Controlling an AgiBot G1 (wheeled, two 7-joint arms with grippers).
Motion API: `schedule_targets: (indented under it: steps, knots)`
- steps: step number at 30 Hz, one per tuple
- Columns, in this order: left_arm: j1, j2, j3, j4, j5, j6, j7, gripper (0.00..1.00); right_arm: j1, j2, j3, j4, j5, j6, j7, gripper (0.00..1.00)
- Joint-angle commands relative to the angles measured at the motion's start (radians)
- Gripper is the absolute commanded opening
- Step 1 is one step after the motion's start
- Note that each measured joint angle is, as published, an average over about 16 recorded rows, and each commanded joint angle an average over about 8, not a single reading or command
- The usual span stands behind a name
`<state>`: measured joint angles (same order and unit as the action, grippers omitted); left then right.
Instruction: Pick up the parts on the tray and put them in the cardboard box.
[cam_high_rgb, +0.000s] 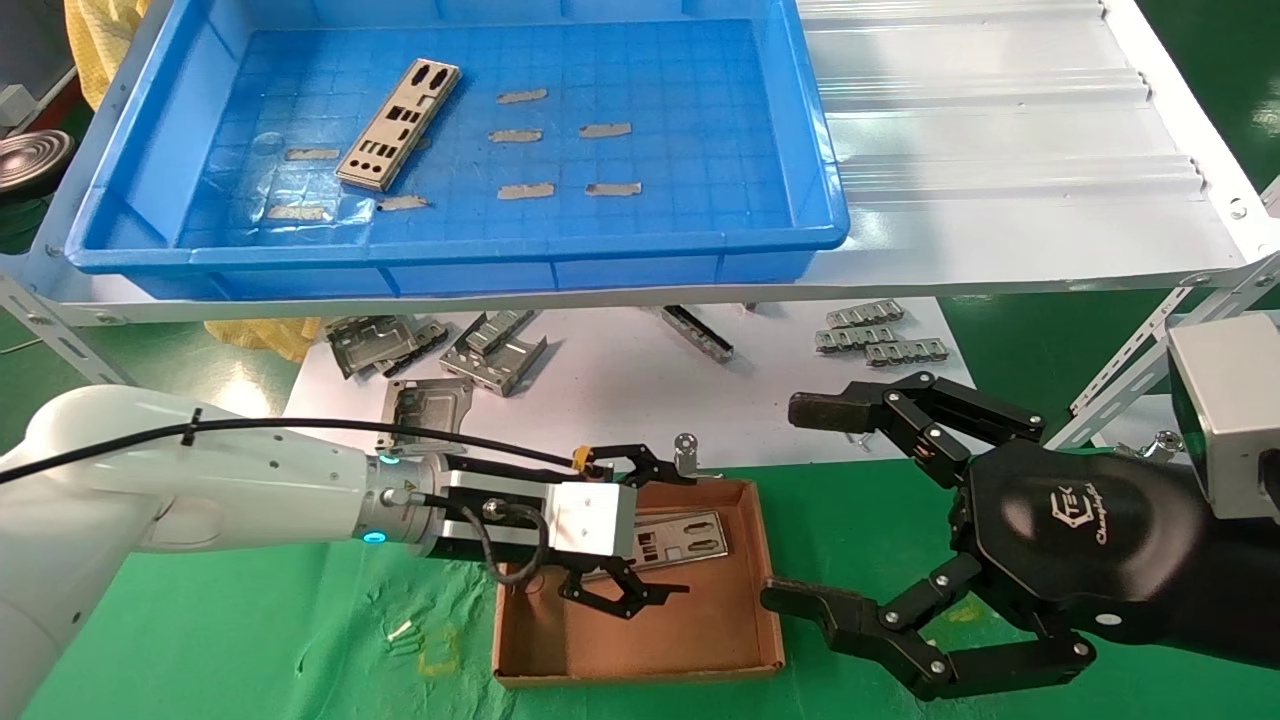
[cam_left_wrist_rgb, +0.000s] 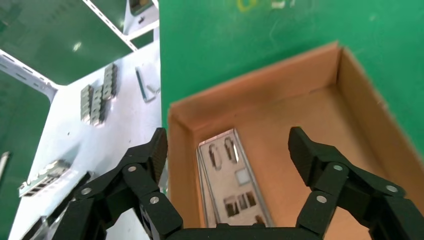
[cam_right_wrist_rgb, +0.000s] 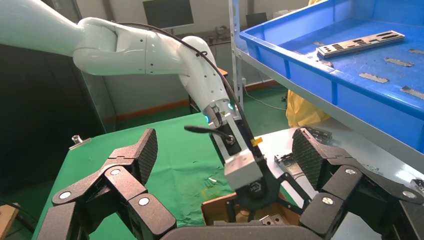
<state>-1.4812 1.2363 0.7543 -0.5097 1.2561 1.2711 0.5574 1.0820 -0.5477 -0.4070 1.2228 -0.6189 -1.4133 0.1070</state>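
One silver punched plate (cam_high_rgb: 398, 125) lies in the blue tray (cam_high_rgb: 150, 150) on the shelf, toward its left; it also shows in the right wrist view (cam_right_wrist_rgb: 360, 43). Silver plates (cam_high_rgb: 685, 541) lie in the brown cardboard box (cam_high_rgb: 720, 640) on the green mat, seen closely in the left wrist view (cam_left_wrist_rgb: 232, 180). My left gripper (cam_high_rgb: 668, 528) hangs open and empty just above the box (cam_left_wrist_rgb: 320, 90), its fingers (cam_left_wrist_rgb: 155, 150) astride the plates. My right gripper (cam_high_rgb: 795, 505) is open and empty to the right of the box.
Small grey strips (cam_high_rgb: 520, 135) lie scattered on the tray floor. Bent grey brackets (cam_high_rgb: 490, 350) and small metal clips (cam_high_rgb: 880, 340) lie on the white sheet under the shelf. Slanted shelf braces (cam_high_rgb: 1140, 360) stand at the right, beside the right arm.
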Motion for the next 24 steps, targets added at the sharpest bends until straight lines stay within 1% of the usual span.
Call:
schedule_targets:
  steps: [1, 4, 9, 12, 16, 24]
  knots:
    - [0.000, -0.004, -0.004, 0.000, -0.012, 0.020, 0.001, 1.00, 0.000, 0.000, 0.000, 0.000, 0.000, 0.000, 0.000, 1.00]
    - [-0.005, -0.018, -0.023, 0.033, -0.063, 0.096, -0.048, 1.00, 0.000, 0.000, 0.000, 0.000, 0.000, 0.000, 0.000, 1.00]
    - [-0.008, -0.040, -0.057, 0.111, -0.158, 0.231, -0.160, 1.00, 0.000, 0.000, 0.000, 0.000, 0.000, 0.000, 0.000, 1.00]
    - [-0.010, -0.050, -0.071, 0.147, -0.202, 0.289, -0.203, 1.00, 0.000, 0.000, 0.000, 0.000, 0.000, 0.000, 0.000, 1.00]
    - [-0.013, -0.056, -0.077, 0.164, -0.221, 0.317, -0.214, 1.00, 0.000, 0.000, 0.000, 0.000, 0.000, 0.000, 0.000, 1.00]
    - [0.000, -0.066, -0.081, 0.125, -0.208, 0.290, -0.213, 1.00, 0.000, 0.000, 0.000, 0.000, 0.000, 0.000, 0.000, 1.00]
